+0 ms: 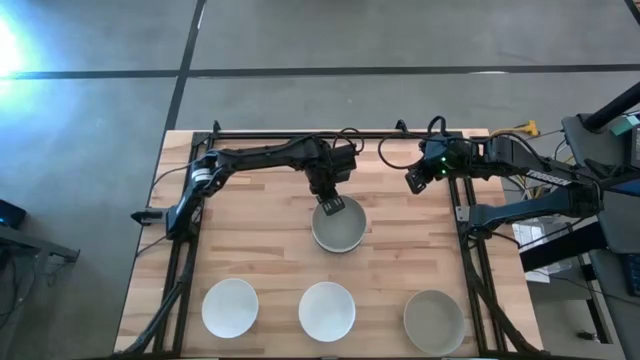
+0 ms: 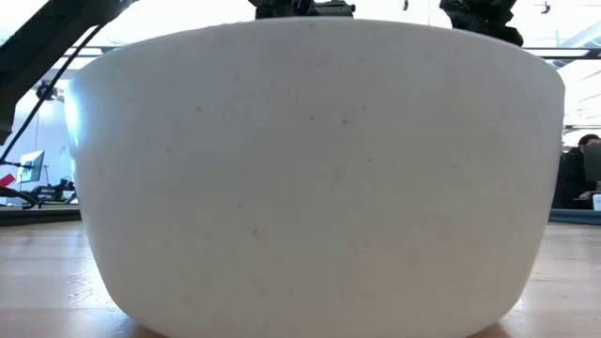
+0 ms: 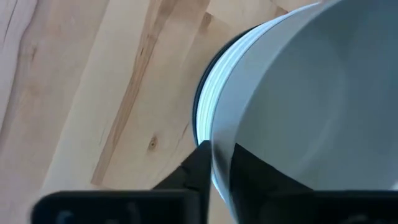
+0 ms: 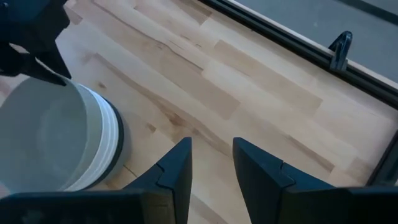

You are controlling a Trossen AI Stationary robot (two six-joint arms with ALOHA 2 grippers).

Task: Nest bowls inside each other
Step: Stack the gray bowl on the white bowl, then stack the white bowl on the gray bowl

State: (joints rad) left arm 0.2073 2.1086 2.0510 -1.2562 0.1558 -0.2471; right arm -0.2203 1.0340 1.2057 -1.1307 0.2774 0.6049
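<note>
stacked bowls (image 1: 339, 229): grey-beige over white rims | front bowls: white (image 1: 230, 307), white (image 1: 327, 310), grey-beige (image 1: 434, 321) | table (image 1: 260, 240): light wood

Two dark six-joint arms, black housings w/ loose cabling.

Left arm (image 1: 265, 155): matte black, slim tubular links, chunkier block at wrist, black cable running along its upper side; pale/silver band near base. Left pincer (image 1: 331, 205): black fingers, flat angular pads, squared body behind. Right arm (image 1: 530, 165): same black finish, green LED glowing on wrist block, cables looping off it, yellow connector near its base. Right pincer (image 4: 211, 163): two black fingers, wedge-shaped w/ bevelled faces & stepped inner edges, smooth plastic look.
</note>
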